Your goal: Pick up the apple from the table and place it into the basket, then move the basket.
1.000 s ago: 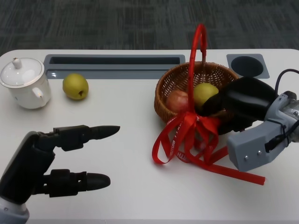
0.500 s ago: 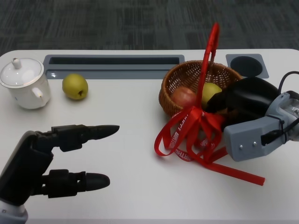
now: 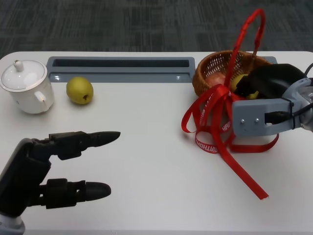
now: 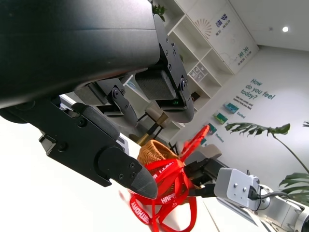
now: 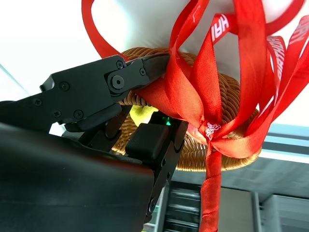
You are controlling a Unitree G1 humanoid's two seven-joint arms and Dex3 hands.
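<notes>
Right hand (image 3: 264,85): forearm level across the table's (image 3: 146,161) far right, fingers well apart astride the near rim of the wicker basket (image 3: 215,68), beside the red ribbon (image 3: 220,122). Apple (image 3: 240,81): yellow-green, inside the basket, partly hidden by my fingers. Left hand (image 3: 54,171): low at the near left, fingers spread and extended, holding nothing. Also present: a second apple (image 3: 79,90), white teapot (image 3: 27,87).
</notes>
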